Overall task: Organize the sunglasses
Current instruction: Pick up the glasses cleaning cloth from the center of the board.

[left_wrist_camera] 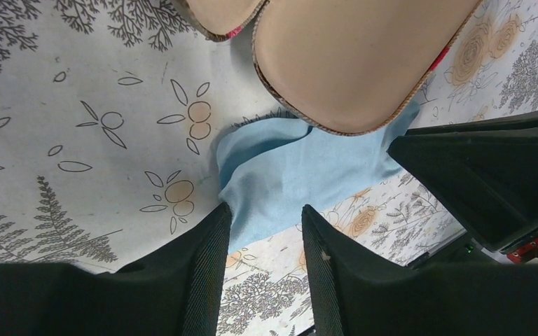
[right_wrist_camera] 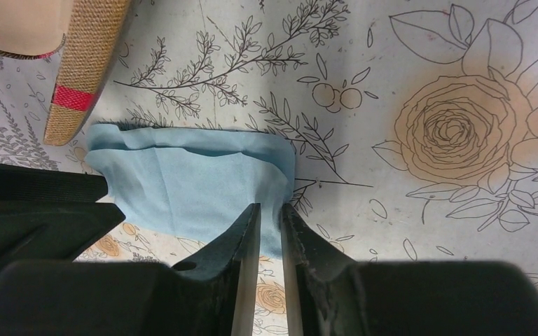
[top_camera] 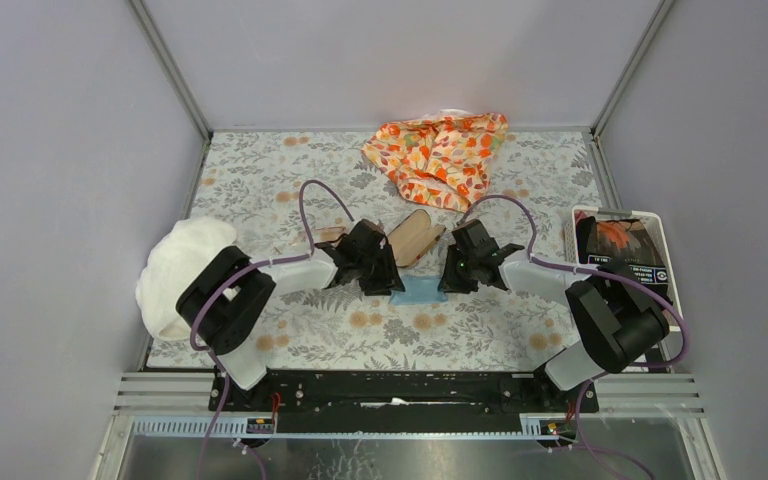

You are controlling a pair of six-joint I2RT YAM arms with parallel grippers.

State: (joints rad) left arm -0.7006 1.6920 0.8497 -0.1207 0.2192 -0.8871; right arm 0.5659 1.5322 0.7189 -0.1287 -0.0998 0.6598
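Observation:
A small blue cloth [top_camera: 418, 291] lies on the flowered table cover just in front of an open brown case [top_camera: 415, 237] with a tan lining. My left gripper [top_camera: 385, 283] stands open at the cloth's left corner [left_wrist_camera: 287, 168], one fingertip on each side of it [left_wrist_camera: 265, 208]. My right gripper [top_camera: 447, 283] has its fingers nearly together, with the cloth's right edge [right_wrist_camera: 182, 182] bunched between the tips [right_wrist_camera: 270, 205]. A small pinkish-tan thing [top_camera: 328, 235] peeks out beside the left wrist; whether it is the sunglasses I cannot tell.
An orange leaf-print fabric [top_camera: 440, 155] is heaped at the back middle. A white fluffy bundle [top_camera: 180, 270] lies at the left edge. A white tray [top_camera: 665, 245] with dark things in it stands at the right. Grey walls enclose the table.

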